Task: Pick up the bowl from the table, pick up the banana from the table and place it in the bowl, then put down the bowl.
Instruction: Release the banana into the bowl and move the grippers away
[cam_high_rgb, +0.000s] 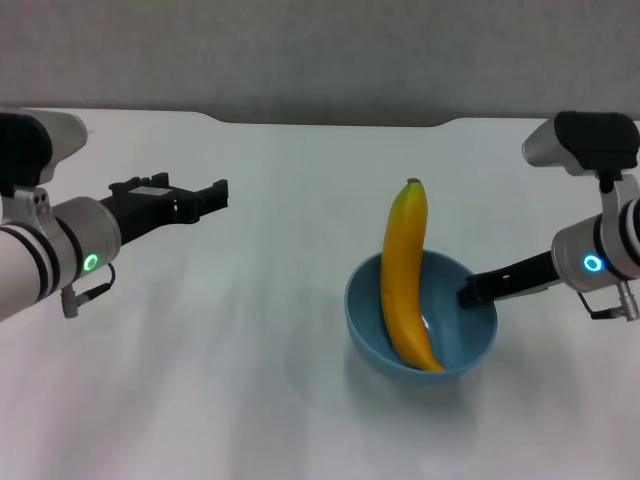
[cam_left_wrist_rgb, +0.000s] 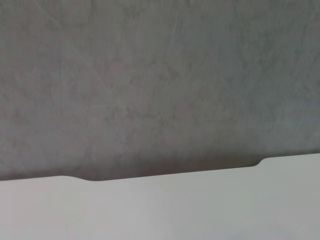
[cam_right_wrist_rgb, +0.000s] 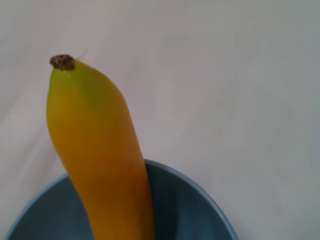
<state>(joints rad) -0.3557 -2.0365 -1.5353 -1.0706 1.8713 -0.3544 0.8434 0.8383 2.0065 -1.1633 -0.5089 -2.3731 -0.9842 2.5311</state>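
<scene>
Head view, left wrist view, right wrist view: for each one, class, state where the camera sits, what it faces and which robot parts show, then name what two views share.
Head view: from the head, down on the table; both arms, left hand in the air, right hand at the bowl rim.
Left wrist view: faces the table's rear edge and grey wall; no robot parts.
Right wrist view: close over the banana; no robot parts.
Shared: head and right wrist views show banana in bowl.

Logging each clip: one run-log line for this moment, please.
yellow-orange banana in glossy light-blue bowl | right gripper on bowl rim | left gripper open, off to the side
</scene>
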